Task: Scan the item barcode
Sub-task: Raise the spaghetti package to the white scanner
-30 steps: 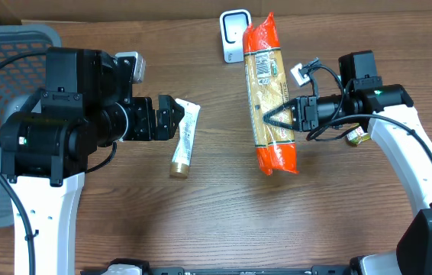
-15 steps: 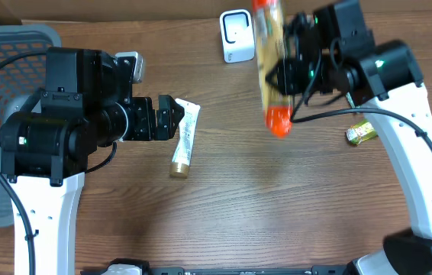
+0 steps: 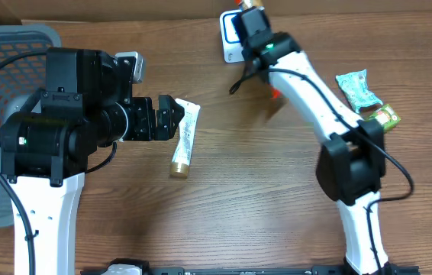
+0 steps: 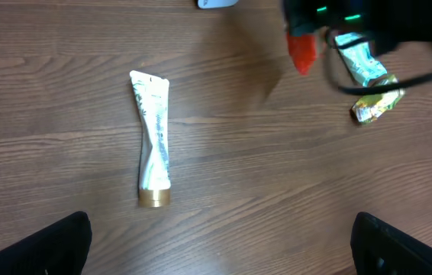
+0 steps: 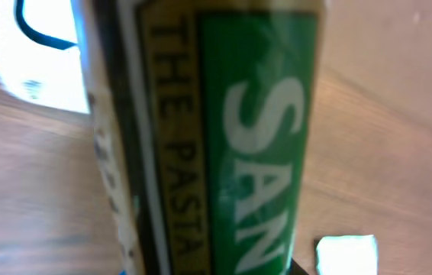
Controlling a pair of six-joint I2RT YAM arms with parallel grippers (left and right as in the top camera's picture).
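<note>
Fingers [image 4: 44, 246] of my left gripper [image 3: 172, 114] are spread wide with nothing between them, hovering beside the tube. On the right I can't see the fingers themselves, but the right gripper [image 3: 251, 21] is clamped on the pasta packet [image 5: 262, 137], whose label fills that wrist view.

Working down by size: the table [image 3: 239, 221] carries everything, and the grey basket [image 3: 2, 46] sits at its far-left edge, out of play. My right arm [image 3: 307, 84] reaches across to the back of the table. It holds the pasta packet in the air just at the white scanner [image 3: 230, 49], and only an orange end shows under the arm from overhead. The tube [image 3: 185, 137] lies flat near the left gripper. Smaller again, a teal sachet [image 3: 356, 86] and a gold-green sachet [image 3: 384, 116] lie close together at the right.

As I read it, the pick-up and carry are done and the packet is being presented. I can't tell whether the barcode faces the scanner window or has registered. Getting that read is what remains.
</note>
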